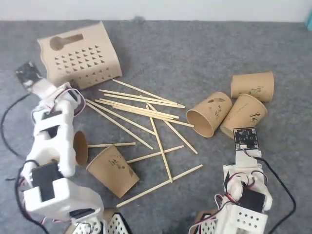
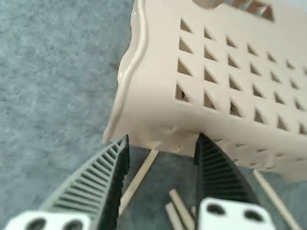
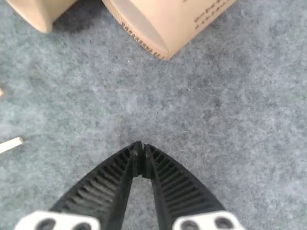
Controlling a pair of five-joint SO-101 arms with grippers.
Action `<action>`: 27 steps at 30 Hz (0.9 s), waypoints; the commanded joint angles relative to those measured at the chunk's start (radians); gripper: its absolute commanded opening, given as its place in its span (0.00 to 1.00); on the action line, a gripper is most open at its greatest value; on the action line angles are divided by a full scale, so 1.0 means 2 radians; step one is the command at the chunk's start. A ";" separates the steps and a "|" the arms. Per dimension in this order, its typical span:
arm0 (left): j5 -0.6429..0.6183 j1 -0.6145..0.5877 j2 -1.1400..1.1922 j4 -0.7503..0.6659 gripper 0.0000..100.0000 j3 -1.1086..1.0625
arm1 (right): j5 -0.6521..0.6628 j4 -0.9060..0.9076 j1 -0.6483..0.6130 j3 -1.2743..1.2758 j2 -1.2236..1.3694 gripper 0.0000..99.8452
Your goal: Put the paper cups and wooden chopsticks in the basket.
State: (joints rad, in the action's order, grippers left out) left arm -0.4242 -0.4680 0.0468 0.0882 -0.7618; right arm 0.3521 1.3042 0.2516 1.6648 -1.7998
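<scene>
The beige basket [image 1: 83, 58] lies on its side at the back left. Wooden chopsticks [image 1: 141, 109] are strewn over the middle of the grey mat. Three paper cups [image 1: 209, 113] [image 1: 243, 114] [image 1: 252, 86] lie on their sides at the right. A fourth cup [image 1: 113, 170] lies at the front left, and another cup [image 1: 80, 147] is half hidden behind the left arm. My left gripper [image 2: 163, 139] stands open right at the basket's [image 2: 225, 72] lower edge, above some chopstick ends [image 2: 139, 177]. My right gripper [image 3: 140, 147] is shut and holds nothing, just short of a cup's [image 3: 163, 24] base.
The left arm [image 1: 51, 141] stretches along the mat's left side, with cables beside it. The right arm [image 1: 245, 161] sits at the front right. A pale wall runs along the back edge. Bare mat lies at the back right.
</scene>
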 commanded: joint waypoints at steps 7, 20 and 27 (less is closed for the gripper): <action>-0.045 0.001 -0.084 -0.236 0.21 -0.134 | 0.005 -0.006 0.003 -0.006 -0.007 0.01; -0.119 -0.140 -0.150 -0.010 0.21 -0.031 | 0.005 -0.006 0.003 -0.006 -0.007 0.01; -0.107 -0.121 0.015 0.196 0.00 0.191 | 0.005 -0.006 0.003 -0.006 -0.007 0.01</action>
State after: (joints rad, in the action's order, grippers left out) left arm -0.6513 -0.7334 -0.0698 0.3261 -0.6314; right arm 0.3521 1.3042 0.2516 1.6648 -1.7998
